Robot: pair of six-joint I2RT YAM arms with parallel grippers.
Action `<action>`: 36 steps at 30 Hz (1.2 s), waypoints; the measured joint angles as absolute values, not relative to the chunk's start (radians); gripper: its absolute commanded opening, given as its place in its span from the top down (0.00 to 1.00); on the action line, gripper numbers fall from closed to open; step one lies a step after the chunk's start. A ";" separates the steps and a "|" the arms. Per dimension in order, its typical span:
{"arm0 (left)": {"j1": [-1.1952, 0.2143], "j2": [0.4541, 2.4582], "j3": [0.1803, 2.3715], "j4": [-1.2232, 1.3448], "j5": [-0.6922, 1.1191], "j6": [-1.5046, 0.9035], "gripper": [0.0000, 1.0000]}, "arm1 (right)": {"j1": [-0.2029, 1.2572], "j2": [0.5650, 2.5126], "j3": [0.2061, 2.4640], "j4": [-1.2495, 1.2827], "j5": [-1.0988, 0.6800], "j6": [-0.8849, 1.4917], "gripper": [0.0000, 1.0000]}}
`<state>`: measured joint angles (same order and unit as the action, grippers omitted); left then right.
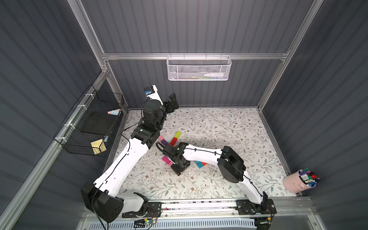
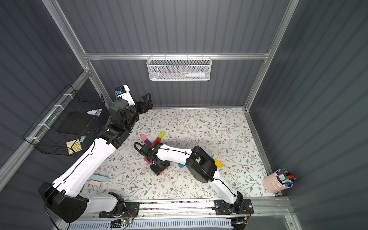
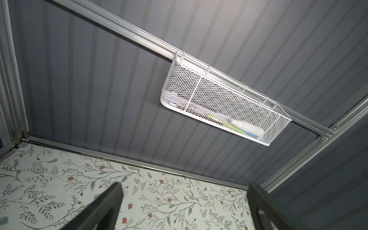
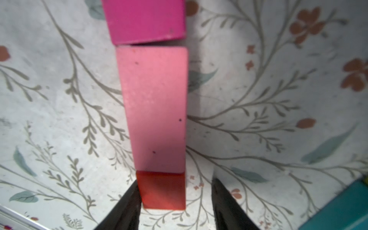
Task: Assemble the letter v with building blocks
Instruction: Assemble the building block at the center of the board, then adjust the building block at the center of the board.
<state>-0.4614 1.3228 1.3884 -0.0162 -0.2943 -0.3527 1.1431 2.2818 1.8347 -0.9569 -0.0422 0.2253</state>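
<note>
Right gripper [image 4: 175, 180] fingers apart astride matte red block [image 4: 162, 191]: one touching, other clear. Red block abuts rectangular pink block [image 4: 155, 109] on floral worktop [image 4: 258, 99]; magenta block [image 4: 145, 20] beyond pink, cut off. Left gripper [image 3: 184, 184] fingers wide apart.

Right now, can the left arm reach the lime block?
Probably yes. The lime block lies uncovered close to the left arm; the left gripper is open, empty, raised by the back wall. The right arm sits close by and could crowd it.
</note>
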 measured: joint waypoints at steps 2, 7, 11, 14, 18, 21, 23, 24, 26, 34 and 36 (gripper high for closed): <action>-0.461 1.323 1.388 -0.012 -0.289 -0.353 0.01 | 1.139 2.252 1.790 -0.930 -0.038 0.223 0.40; -0.456 1.325 1.388 -0.009 -0.279 -0.353 0.01 | 1.134 2.136 1.668 -0.841 -0.059 0.202 0.37; -0.456 1.331 1.388 -0.004 -0.276 -0.353 0.01 | 1.133 2.034 1.613 -0.772 -0.087 0.175 0.38; -0.456 1.335 1.388 -0.003 -0.271 -0.352 0.01 | 1.131 1.971 1.575 -0.718 -0.084 0.173 0.47; -0.454 1.337 1.388 -0.002 -0.268 -0.348 0.01 | 1.088 1.942 1.563 -0.699 -0.116 0.192 0.72; -0.450 1.337 1.383 0.003 -0.265 -0.346 0.01 | 1.040 1.938 1.531 -0.678 -0.134 0.213 0.78; -0.443 1.337 1.378 0.005 -0.262 -0.346 0.01 | 1.023 1.940 1.501 -0.673 -0.154 0.223 0.86; -0.441 1.337 1.377 0.004 -0.260 -0.345 0.01 | 1.022 1.944 1.492 -0.673 -0.165 0.223 0.91; -0.435 1.337 1.377 0.005 -0.253 -0.344 0.01 | 1.029 1.956 1.477 -0.672 -0.195 0.233 1.00; -0.421 1.340 1.377 0.018 -0.225 -0.335 0.01 | 1.069 1.980 1.419 -0.656 -0.268 0.263 1.00; -0.419 1.342 1.377 0.020 -0.221 -0.335 0.01 | 1.068 1.987 1.415 -0.650 -0.273 0.267 1.00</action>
<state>-0.4194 1.3418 1.3773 0.0204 -0.2207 -0.3347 1.0683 1.9869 1.4151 -0.6502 -0.2726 0.2668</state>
